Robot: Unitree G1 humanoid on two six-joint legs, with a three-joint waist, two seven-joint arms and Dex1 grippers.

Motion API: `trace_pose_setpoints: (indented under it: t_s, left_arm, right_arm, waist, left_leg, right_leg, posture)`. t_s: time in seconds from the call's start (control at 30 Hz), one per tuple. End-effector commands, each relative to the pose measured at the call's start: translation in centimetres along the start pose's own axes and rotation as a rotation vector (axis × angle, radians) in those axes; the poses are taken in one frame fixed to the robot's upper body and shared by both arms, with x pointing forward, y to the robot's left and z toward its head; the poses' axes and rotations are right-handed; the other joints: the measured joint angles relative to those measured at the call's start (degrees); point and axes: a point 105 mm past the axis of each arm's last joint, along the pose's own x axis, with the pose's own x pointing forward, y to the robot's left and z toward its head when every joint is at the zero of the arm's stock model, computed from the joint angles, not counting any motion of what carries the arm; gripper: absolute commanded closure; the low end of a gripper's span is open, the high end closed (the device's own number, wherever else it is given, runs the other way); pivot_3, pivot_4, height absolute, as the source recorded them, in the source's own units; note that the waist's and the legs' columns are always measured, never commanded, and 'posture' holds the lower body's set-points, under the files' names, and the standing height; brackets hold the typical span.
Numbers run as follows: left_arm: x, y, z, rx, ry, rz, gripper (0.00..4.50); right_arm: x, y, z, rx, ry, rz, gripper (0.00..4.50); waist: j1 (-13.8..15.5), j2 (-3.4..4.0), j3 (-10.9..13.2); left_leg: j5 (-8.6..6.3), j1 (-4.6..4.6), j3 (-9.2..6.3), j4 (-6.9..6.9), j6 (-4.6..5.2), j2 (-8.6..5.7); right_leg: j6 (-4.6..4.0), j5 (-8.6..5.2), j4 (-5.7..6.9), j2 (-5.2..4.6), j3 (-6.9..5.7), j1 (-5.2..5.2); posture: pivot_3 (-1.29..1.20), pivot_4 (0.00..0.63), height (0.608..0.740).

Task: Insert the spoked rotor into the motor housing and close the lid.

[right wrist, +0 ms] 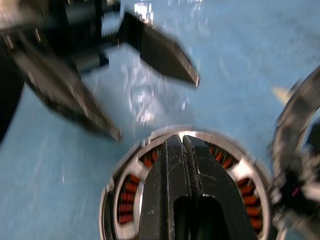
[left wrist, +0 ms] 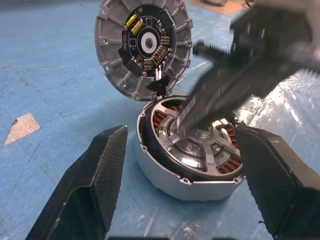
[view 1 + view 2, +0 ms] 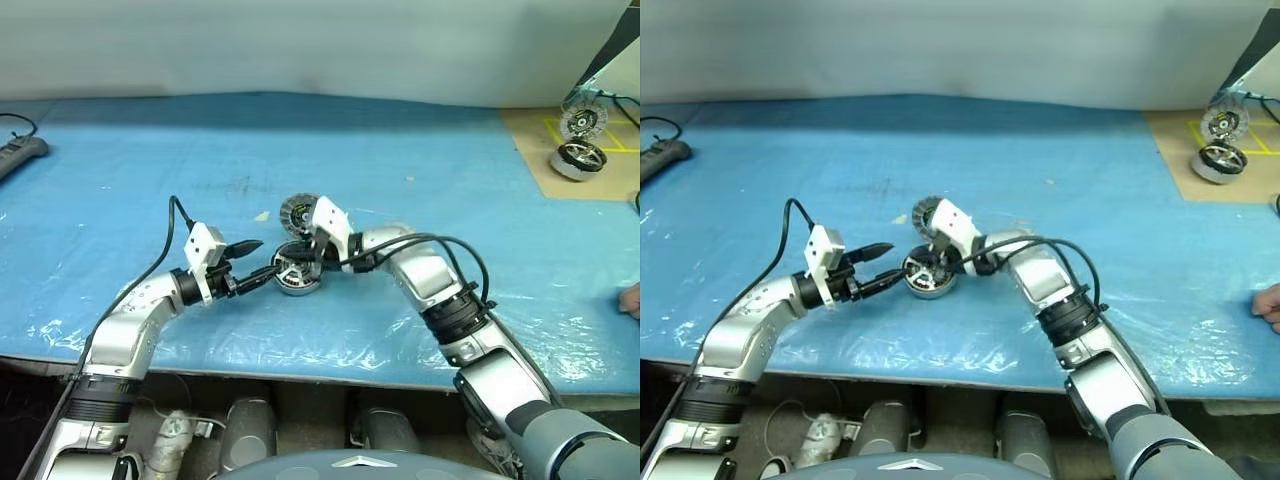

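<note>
The left gripper is spread pretty wide, one finger either side of the motor housing, nothing gripped. The right gripper is pinched closed, tips down over the spoked rotor seated in the housing. The lid is stood up open behind.
</note>
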Motion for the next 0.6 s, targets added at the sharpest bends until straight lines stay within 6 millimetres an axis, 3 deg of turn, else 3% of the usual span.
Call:
trace_pose_setpoints:
  t_s: [0.03,0.27,0.4,0.6]
  left_arm:
    - [-0.1,0.3,-0.1,0.018,-0.017,-0.004,0.84]
    - [-0.3,0.2,-0.2,0.024,-0.018,-0.011,0.84]
    - [0.0,-0.1,-0.1,0.027,-0.021,-0.016,0.84]
    - [0.1,0.2,-0.7,0.021,-0.016,-0.015,0.84]
  right_arm:
    - [0.4,0.2,-2.3,-0.038,0.084,-0.017,4.49]
    - [-0.1,-0.9,-2.6,-0.011,0.095,-0.065,4.49]
    - [0.1,-2.5,-1.5,0.239,0.027,-0.125,4.49]
    - [0.2,-2.6,-3.8,0.254,0.154,-0.157,4.49]
  waist:
    - [-0.1,-0.02,0.0]
    - [0.0,-0.02,0.0]
    - [0.0,-0.01,0.0]
    - [0.0,-0.01,0.0]
  left_leg:
    - [0.00,0.07,0.00,0.01,0.00,0.02]
    - [-0.06,0.51,0.00,0.02,0.09,0.02]
    - [-0.06,0.54,-0.01,0.02,0.09,0.02]
    - [0.00,0.39,0.00,-0.02,-0.01,0.02]
  right_leg:
    - [0.00,0.00,0.02,0.00,-0.01,0.06]
    - [0.01,0.00,0.05,0.00,0.03,0.49]
    - [0.01,0.00,0.08,0.00,0.04,0.49]
    - [0.00,0.00,0.03,0.00,0.03,0.35]
  posture:
    - [0.00,0.150,0.740]
    - [0.00,0.150,0.740]
    - [0.00,0.150,0.740]
    - [0.00,0.150,0.740]
